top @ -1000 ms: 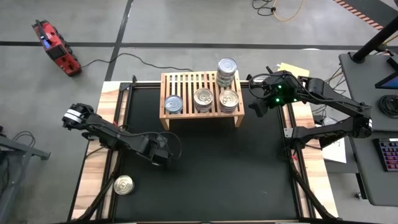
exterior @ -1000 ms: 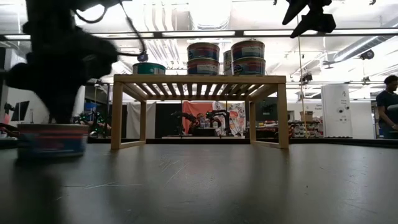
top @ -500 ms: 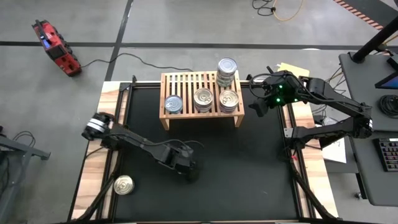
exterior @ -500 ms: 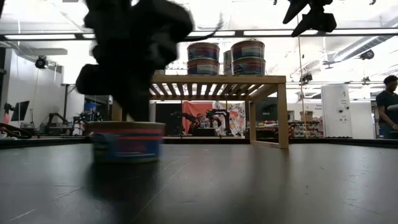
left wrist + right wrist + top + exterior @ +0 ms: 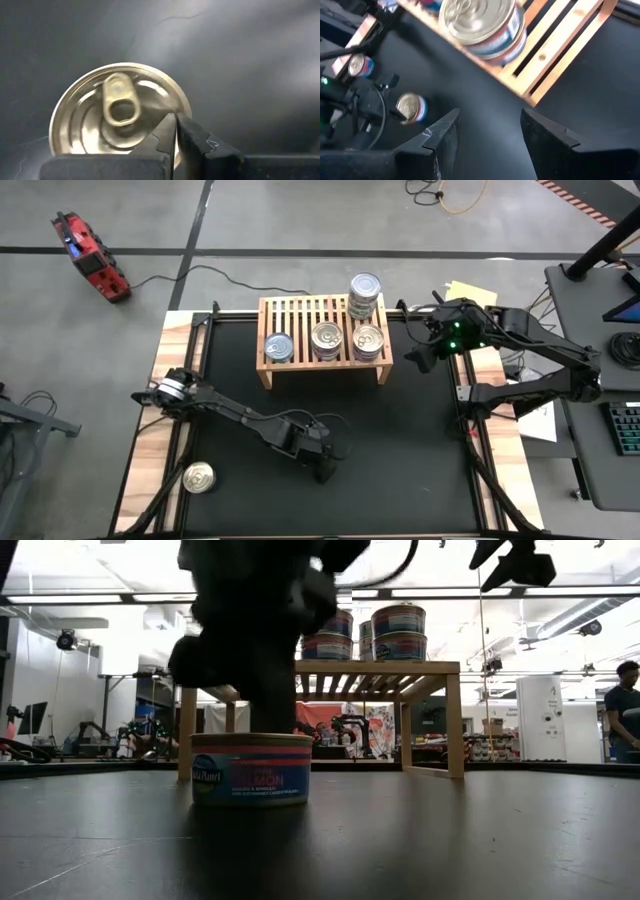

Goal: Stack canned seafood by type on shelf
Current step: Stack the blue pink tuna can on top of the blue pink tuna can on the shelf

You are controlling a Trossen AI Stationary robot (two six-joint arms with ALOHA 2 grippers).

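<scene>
Left hand (image 5: 174, 131) closed, empty, above short round silver pull-tab salmon tin (image 5: 120, 112); tin upright, directly beneath fingertips. Right hand (image 5: 487, 131) open, farther.

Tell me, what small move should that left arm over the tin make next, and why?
Probably open its fingers. The left gripper sits shut above the salmon can on the black mat, fingertips together over the lid, gripping nothing. It likely must spread them around the can before carrying it to the shelf.
</scene>
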